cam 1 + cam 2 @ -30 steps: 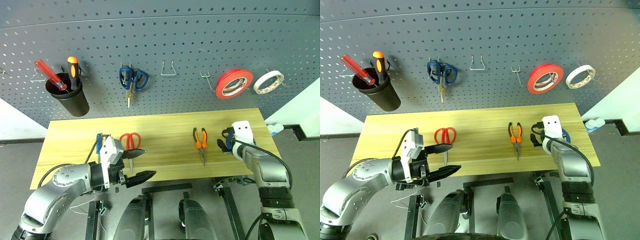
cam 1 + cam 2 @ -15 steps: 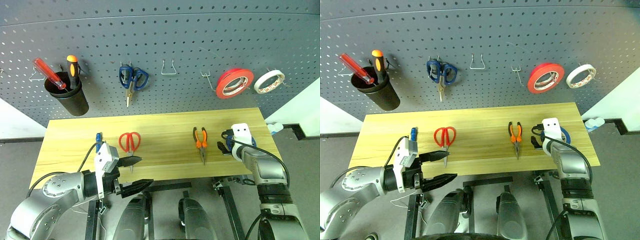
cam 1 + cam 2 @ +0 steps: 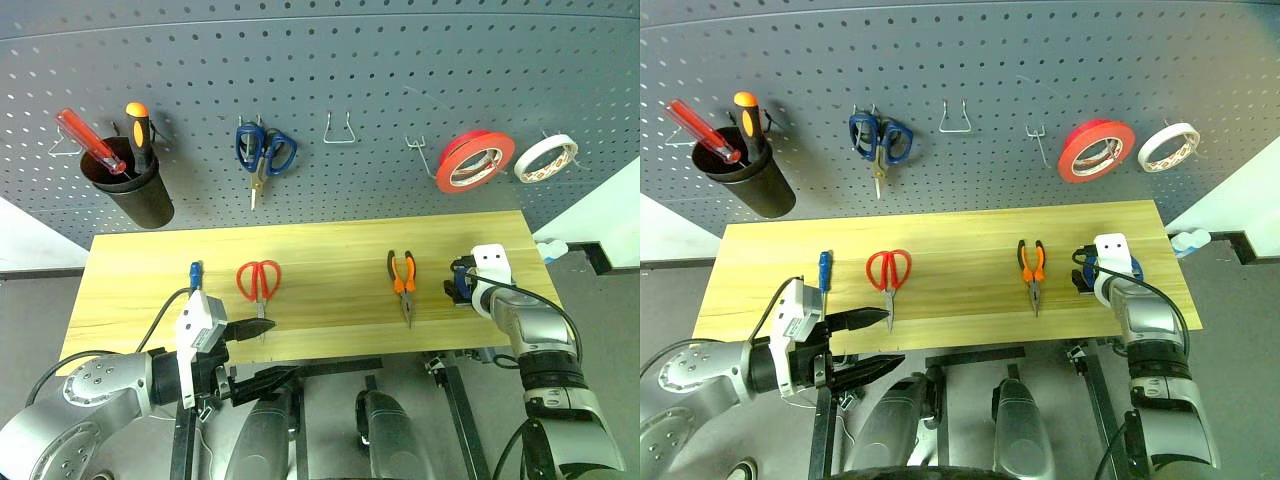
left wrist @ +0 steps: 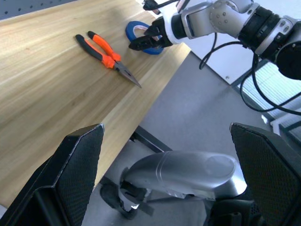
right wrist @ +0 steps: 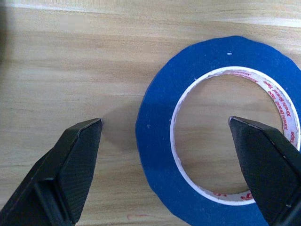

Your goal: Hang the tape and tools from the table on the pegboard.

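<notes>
Desk point(image 3: 330, 255): blue tape point(image 5: 221, 129) flat nr right end, red scissors point(image 3: 259, 281), pliers point(image 3: 402, 280), blue screwdriver point(image 3: 195, 273). Pegboard point(image 3: 380, 70) behind. Right gripper point(image 5: 176, 136) spread wide astride tape, grasping nothing. Left gripper point(image 3: 262, 352) released, off desk's front edge.

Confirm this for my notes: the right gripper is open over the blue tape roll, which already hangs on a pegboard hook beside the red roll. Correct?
Not quite. The right gripper is open over the blue tape roll, but the roll lies flat on the table, not on a hook; the right wrist view shows wood planks under it. The red roll does hang on the pegboard.
</notes>
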You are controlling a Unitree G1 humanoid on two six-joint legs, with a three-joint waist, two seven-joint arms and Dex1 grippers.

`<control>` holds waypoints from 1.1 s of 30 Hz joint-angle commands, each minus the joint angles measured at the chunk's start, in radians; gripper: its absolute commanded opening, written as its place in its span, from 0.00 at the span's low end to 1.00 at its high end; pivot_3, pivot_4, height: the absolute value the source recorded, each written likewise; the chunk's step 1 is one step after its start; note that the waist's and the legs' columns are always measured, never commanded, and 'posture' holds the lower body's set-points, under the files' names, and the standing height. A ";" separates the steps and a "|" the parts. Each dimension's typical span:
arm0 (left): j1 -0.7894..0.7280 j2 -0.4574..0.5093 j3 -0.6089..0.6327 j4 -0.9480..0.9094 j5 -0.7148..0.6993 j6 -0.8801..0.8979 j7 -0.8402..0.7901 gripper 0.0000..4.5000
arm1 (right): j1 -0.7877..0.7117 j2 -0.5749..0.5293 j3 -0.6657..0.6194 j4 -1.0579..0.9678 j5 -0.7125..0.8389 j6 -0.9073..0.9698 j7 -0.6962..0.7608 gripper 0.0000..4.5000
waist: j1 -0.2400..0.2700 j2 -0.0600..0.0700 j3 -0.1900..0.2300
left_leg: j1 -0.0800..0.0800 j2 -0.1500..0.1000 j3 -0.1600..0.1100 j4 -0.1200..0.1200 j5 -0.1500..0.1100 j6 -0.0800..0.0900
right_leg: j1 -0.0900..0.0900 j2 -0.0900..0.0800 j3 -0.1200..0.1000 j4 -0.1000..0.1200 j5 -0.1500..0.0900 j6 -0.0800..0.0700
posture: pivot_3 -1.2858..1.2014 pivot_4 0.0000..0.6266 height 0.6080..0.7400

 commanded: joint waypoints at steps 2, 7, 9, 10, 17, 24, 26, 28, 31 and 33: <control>0.010 0.011 0.025 -0.038 -0.028 0.000 0.005 1.00 | 0.006 -0.012 0.004 0.056 -0.012 -0.010 0.007 1.00 | 0.001 -0.002 0.001 | 0.000 0.000 0.000 0.000 0.000 0.000 | 0.000 0.000 0.000 0.000 0.000 0.000 | 0.57 0.57 1.00; 0.005 0.006 0.011 -0.034 -0.021 -0.004 0.012 1.00 | -0.005 -0.010 0.003 0.084 0.000 0.000 0.030 1.00 | 0.001 -0.002 0.001 | 0.000 0.000 0.000 0.000 0.000 0.000 | 0.000 -0.001 0.000 -0.001 0.000 0.000 | 0.57 0.56 1.00; 0.004 0.005 0.008 -0.034 -0.020 -0.006 0.014 1.00 | -0.004 -0.009 0.008 0.081 0.009 0.016 0.056 1.00 | 0.001 -0.002 0.001 | 0.000 0.000 0.000 0.000 0.000 0.000 | 0.000 -0.001 0.000 -0.001 0.000 -0.001 | 0.57 0.56 1.00; 0.004 0.005 0.009 -0.034 -0.020 -0.007 0.015 1.00 | -0.003 -0.007 0.007 0.078 0.017 0.028 0.070 1.00 | 0.001 -0.002 0.001 | 0.000 0.000 0.000 0.000 0.000 0.000 | 0.000 -0.001 0.000 -0.001 0.000 -0.001 | 0.57 0.56 1.00; 0.006 0.003 0.007 -0.034 -0.015 -0.013 0.018 1.00 | -0.029 0.015 -0.084 0.136 0.097 0.086 0.090 1.00 | 0.001 -0.002 0.001 | 0.000 0.000 0.000 -0.002 0.000 0.000 | 0.000 -0.001 0.000 -0.003 0.000 0.000 | 0.57 0.55 1.00; -0.006 0.001 0.003 -0.031 -0.014 -0.013 0.023 1.00 | -0.029 0.010 -0.096 0.145 0.106 0.087 0.093 1.00 | 0.004 -0.004 0.001 | 0.000 0.000 0.000 -0.002 -0.001 0.000 | 0.000 -0.001 0.000 -0.004 0.000 -0.001 | 0.57 0.54 1.00; -0.010 -0.001 -0.002 -0.029 -0.010 -0.015 0.025 1.00 | -0.028 0.009 -0.096 0.140 0.104 0.084 0.090 1.00 | 0.004 -0.004 0.001 | 0.000 0.000 0.000 -0.003 -0.001 0.000 | 0.000 -0.001 0.000 -0.004 0.000 -0.001 | 0.57 0.54 1.00; -0.012 -0.002 -0.004 -0.028 -0.008 -0.016 0.027 1.00 | -0.027 0.006 -0.093 0.135 0.099 0.080 0.088 1.00 | 0.003 -0.004 0.001 | 0.000 0.000 0.000 -0.003 -0.001 0.000 | 0.000 -0.001 0.000 -0.005 0.000 -0.001 | 0.57 0.54 1.00; -0.015 -0.004 -0.009 -0.025 -0.005 -0.018 0.029 1.00 | -0.025 0.004 -0.093 0.131 0.096 0.072 0.083 0.96 | 0.004 -0.004 0.001 | 0.000 0.000 0.000 -0.004 -0.001 0.000 | 0.000 -0.001 0.000 -0.006 0.000 -0.001 | 0.57 0.54 1.00; -0.018 -0.006 -0.012 -0.023 -0.002 -0.020 0.030 1.00 | -0.025 0.002 -0.094 0.129 0.096 0.070 0.082 0.87 | 0.004 -0.004 0.001 | 0.000 0.000 0.000 -0.004 -0.001 0.000 | 0.000 -0.001 0.000 -0.007 0.000 -0.001 | 0.57 0.54 1.00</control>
